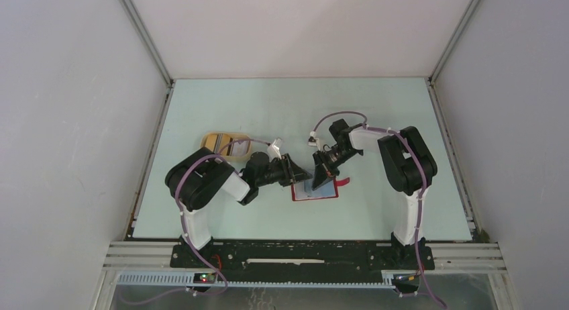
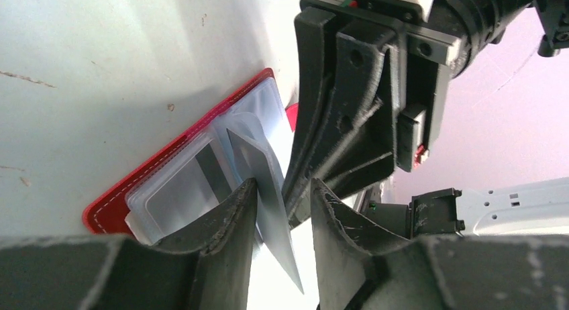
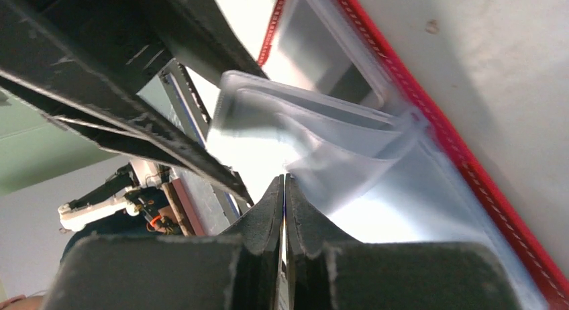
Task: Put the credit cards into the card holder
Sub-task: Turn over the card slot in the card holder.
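Card holder (image 1: 321, 193) lay open mid-table, one grey card (image 2: 178, 199) seemingly sleeved. Left gripper (image 2: 282, 189), at its 10 o'clock, stood spread around a raised sleeve (image 2: 268, 196); right gripper (image 3: 284, 182), at 12, was pressed together on something thin. Filling looked unfinished.

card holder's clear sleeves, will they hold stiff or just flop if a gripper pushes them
Probably floppy: the clear sleeves curl and fan up from the card holder instead of lying flat. They look thin and light, so a push would likely fold them over rather than move the holder. Their glossy surface may be slippery to pinch.
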Robot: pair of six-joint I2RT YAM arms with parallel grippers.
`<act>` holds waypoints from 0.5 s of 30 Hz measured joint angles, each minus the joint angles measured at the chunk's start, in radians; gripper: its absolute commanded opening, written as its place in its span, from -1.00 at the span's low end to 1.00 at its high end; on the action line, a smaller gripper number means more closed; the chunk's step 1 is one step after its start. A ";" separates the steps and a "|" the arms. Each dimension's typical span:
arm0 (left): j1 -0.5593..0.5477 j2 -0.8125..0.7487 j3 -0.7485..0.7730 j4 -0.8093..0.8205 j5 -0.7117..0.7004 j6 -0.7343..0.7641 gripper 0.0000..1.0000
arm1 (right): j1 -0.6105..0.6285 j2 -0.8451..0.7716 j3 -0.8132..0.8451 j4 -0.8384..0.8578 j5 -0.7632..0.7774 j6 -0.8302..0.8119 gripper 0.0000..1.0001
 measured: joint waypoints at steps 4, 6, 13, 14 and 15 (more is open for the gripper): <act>0.001 0.000 -0.001 0.014 0.000 0.000 -0.17 | -0.021 0.000 -0.006 0.008 0.035 0.012 -0.83; 0.002 0.000 -0.005 0.019 0.000 0.000 -0.16 | -0.030 0.000 -0.006 0.009 0.052 0.015 -0.83; 0.011 -0.004 -0.039 0.025 0.000 0.000 -0.19 | -0.037 0.001 -0.006 0.014 0.074 0.019 -0.83; 0.012 -0.006 -0.042 0.024 0.000 0.000 -0.19 | -0.037 0.001 -0.006 0.014 0.074 0.019 -0.83; 0.012 -0.008 -0.046 0.024 0.000 0.000 -0.19 | -0.037 0.001 -0.006 0.014 0.074 0.019 -0.83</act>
